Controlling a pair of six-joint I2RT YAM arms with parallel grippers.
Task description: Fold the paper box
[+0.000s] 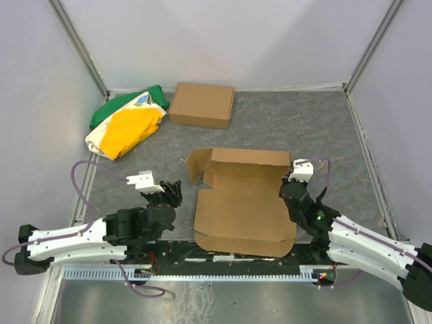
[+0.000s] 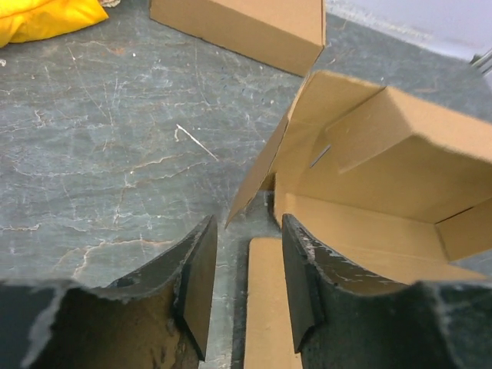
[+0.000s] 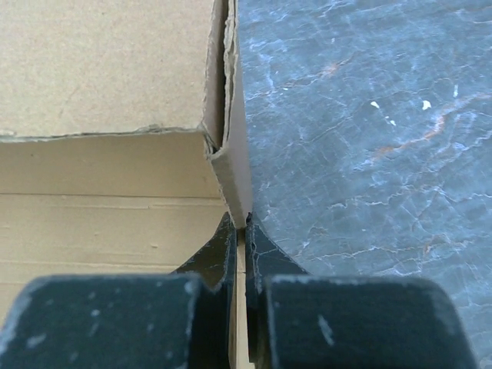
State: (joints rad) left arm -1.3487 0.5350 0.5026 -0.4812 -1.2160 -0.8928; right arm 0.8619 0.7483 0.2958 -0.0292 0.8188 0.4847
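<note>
The paper box lies half formed in the middle of the table, its flat brown panel nearest me and its back wall and left flap raised. My right gripper is at the box's right side. In the right wrist view it is shut on the thin upright side wall of the paper box. My left gripper sits just left of the box. Its fingers stand apart and clamp nothing, and the edge of the flat panel shows between them.
A ready-made brown cardboard box rests at the back of the table. A green, yellow and white bag lies to its left. Grey walls close in the table on three sides.
</note>
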